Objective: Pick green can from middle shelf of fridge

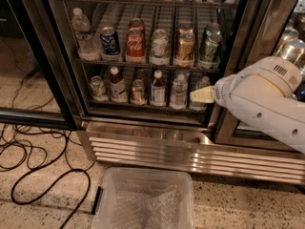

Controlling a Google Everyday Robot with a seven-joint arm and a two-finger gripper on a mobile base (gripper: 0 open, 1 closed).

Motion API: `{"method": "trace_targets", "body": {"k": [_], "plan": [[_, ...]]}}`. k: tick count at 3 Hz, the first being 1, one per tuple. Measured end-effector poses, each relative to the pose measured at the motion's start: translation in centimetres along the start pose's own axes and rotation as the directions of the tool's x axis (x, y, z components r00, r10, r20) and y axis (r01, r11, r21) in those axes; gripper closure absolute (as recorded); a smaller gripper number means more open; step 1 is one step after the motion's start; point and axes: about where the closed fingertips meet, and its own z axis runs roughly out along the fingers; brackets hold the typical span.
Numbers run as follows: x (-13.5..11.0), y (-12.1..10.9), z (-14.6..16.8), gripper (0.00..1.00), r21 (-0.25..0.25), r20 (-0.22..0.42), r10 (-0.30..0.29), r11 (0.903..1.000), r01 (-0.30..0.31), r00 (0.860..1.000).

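Observation:
The green can [209, 48] stands upright at the right end of the middle shelf [143, 62], a grey wire rack inside the fridge [167, 149]. A second dark can stands behind it. My gripper [202, 95] is a cream tip on the white arm coming in from the right. It hangs in the open doorway, below the green can and in front of the lower rack's right end. It touches nothing.
On the middle shelf, from the left: a water bottle [83, 35], a blue can [110, 42], a red can [135, 44], a white-and-green can [159, 44] and a gold can [185, 46]. Small bottles line the lower rack [143, 106]. A clear plastic bin [143, 199] stands on the floor below, with black cables [38, 161] to its left.

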Motion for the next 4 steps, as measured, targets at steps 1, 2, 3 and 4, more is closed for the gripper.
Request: {"method": "trace_targets", "body": {"k": [1, 2, 3, 4], "plan": [[-0.6, -0.6, -0.1, 0.0, 0.025, 0.026, 0.019, 0.9995, -0.02, 0.999], [-0.6, -0.6, -0.1, 0.0, 0.025, 0.026, 0.019, 0.9995, -0.02, 0.999], [-1.9, 0.2, 0.2, 0.0, 0.005, 0.08, 0.044, 0.999, -0.045, 0.996], [-4.6, 1.8, 0.7, 0.03, -0.032, 0.163, 0.08, 0.9966, -0.075, 0.983]]}}
